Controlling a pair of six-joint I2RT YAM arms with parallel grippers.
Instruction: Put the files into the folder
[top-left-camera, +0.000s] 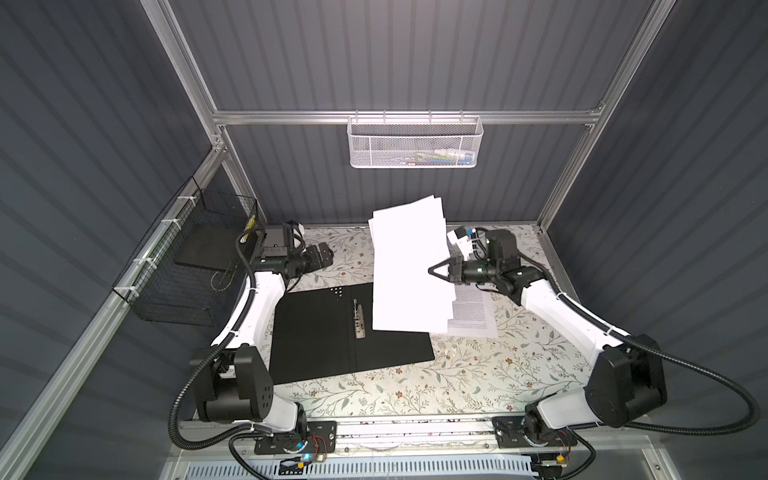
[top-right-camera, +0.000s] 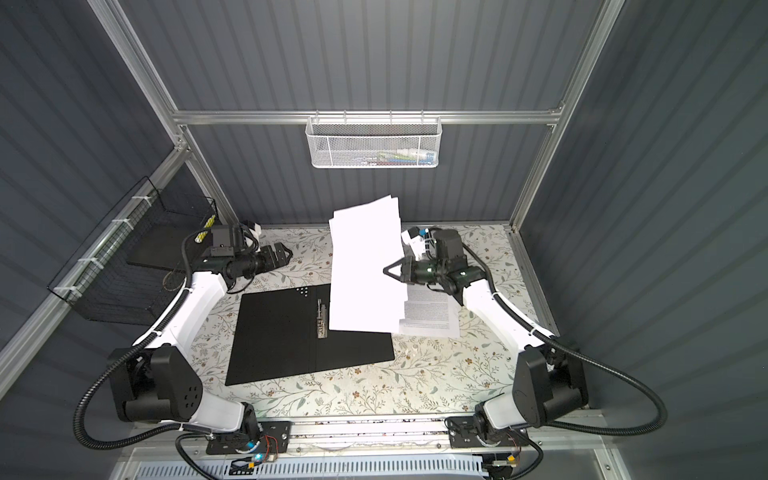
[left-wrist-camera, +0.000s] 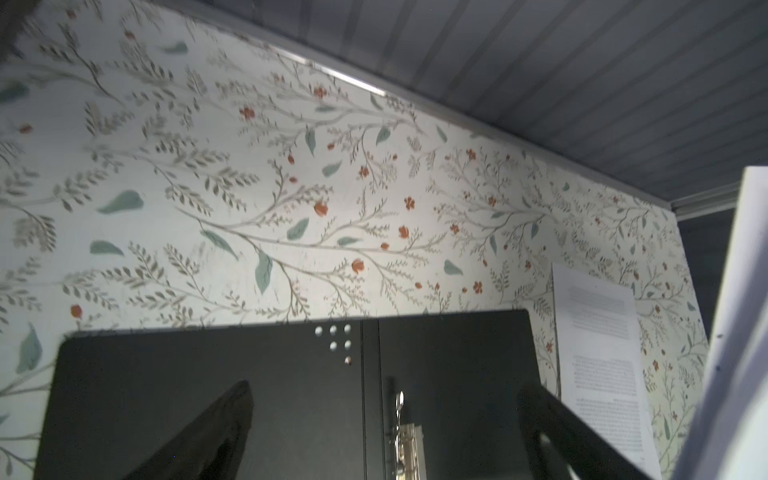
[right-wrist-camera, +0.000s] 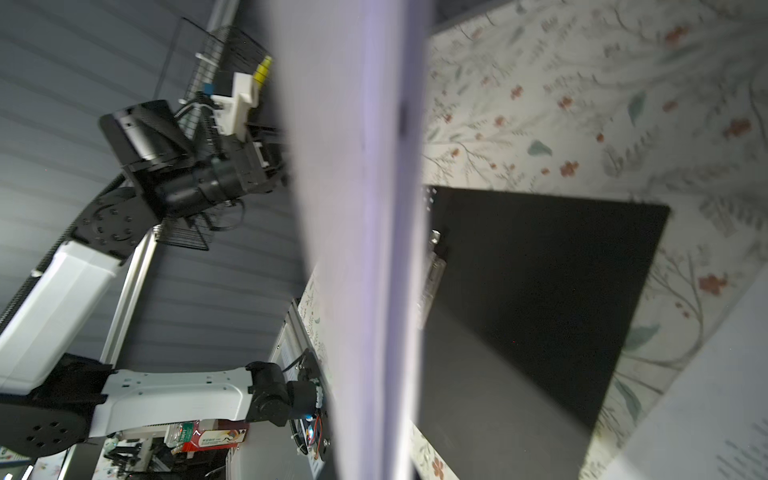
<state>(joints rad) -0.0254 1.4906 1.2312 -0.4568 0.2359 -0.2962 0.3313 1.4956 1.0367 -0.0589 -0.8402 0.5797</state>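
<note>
Files (top-left-camera: 409, 266) held up over open folder (top-left-camera: 316, 332), right fingers (top-left-camera: 432, 271) clamped shut on them; left fingers (top-left-camera: 324, 254) wide open, empty.

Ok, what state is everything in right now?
Folder: open, flat on table, black inside up.
Files: held above table, gripped at one edge.
Loose sheet: flat on table, print up, right of folder.
Left hand: open, empty.
Right hand: shut on files.
</note>
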